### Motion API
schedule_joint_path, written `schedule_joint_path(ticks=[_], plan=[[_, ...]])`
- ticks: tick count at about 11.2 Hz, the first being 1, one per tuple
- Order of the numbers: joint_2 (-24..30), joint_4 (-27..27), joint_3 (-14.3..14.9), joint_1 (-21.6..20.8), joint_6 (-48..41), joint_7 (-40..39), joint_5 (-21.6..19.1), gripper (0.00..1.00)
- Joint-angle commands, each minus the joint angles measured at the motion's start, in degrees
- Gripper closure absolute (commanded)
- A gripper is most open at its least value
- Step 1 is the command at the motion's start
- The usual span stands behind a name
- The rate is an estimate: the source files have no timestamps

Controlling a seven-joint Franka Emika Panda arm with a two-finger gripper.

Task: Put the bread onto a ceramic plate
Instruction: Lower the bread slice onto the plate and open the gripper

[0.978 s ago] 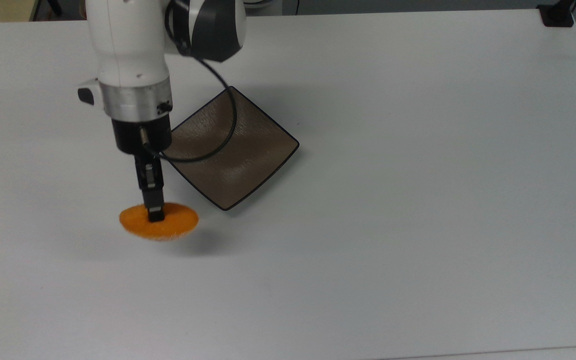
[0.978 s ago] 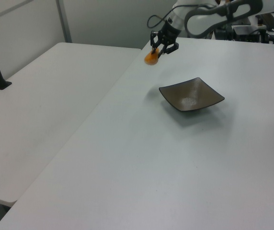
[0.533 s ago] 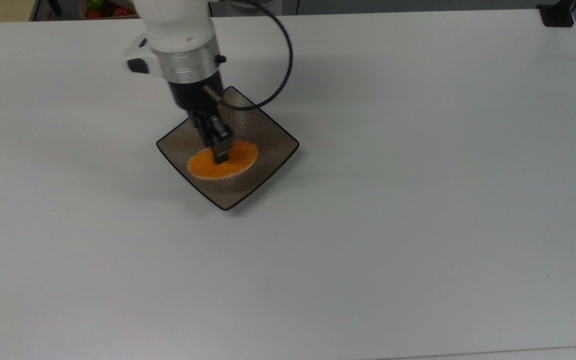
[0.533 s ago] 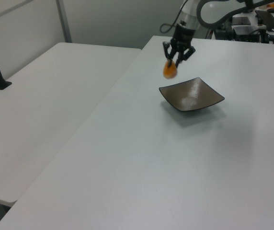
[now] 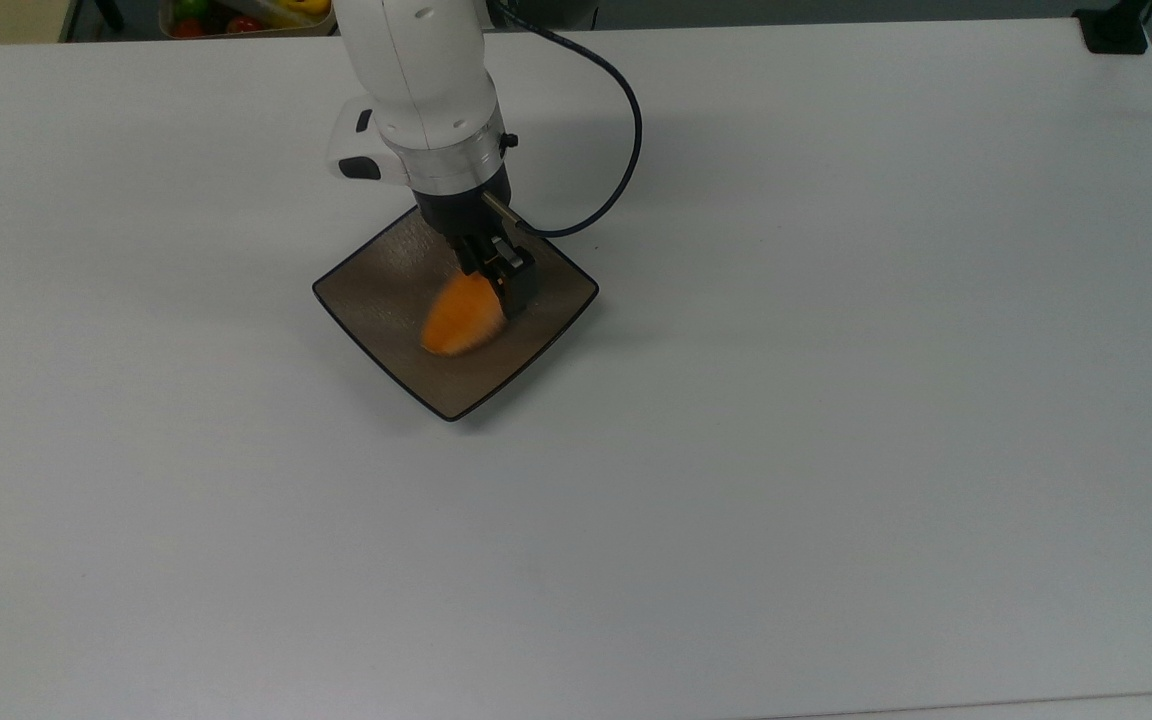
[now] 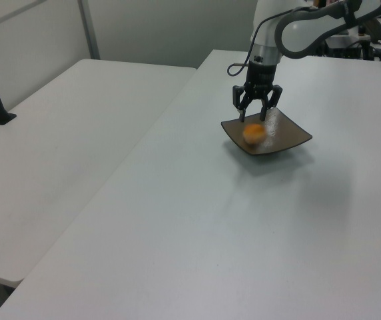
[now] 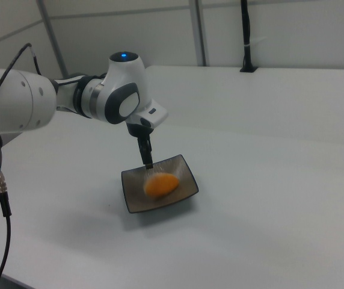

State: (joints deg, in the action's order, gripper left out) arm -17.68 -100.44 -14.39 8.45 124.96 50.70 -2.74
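Note:
The square brown-grey ceramic plate [image 5: 376, 290] sits on the white table. The orange bread [image 5: 461, 318] is over the plate's middle, blurred and tilted, just below my gripper [image 5: 496, 280]. In the left view the gripper [image 6: 253, 117] hangs over the plate [image 6: 290, 137] with its fingers spread apart and nothing between them, and the bread [image 6: 254, 133] is under the fingertips. In the right view the bread [image 7: 161, 185] lies inside the plate [image 7: 133, 195], with the gripper [image 7: 148, 161] right above the plate's far rim. I cannot tell whether the bread rests flat on the plate.
The white table [image 5: 836, 400] stretches wide around the plate. A black cable [image 5: 626, 150] loops from the wrist over the table. A bin with coloured items [image 5: 236, 15] stands past the far edge. A second white table [image 6: 57, 153] adjoins at the left view's left.
The arm carried the bread from the table at the top view's left to over the plate. The gripper has opened and the bread has dropped out of it toward the plate.

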Motion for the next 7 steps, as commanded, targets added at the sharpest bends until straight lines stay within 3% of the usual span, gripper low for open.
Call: schedule_joint_path(ticks=[1, 4, 7], plan=[[0.71, -0.37, 0.15, -0.10, -0.07, 0.36, -1.04, 0.00], [2.64, 0.25, -0.20, -0.10, -1.21, -3.30, -0.08, 0.00], [6.77, 0.34, -0.20, 0.42, -8.31, -20.58, -0.52, 0.00]])
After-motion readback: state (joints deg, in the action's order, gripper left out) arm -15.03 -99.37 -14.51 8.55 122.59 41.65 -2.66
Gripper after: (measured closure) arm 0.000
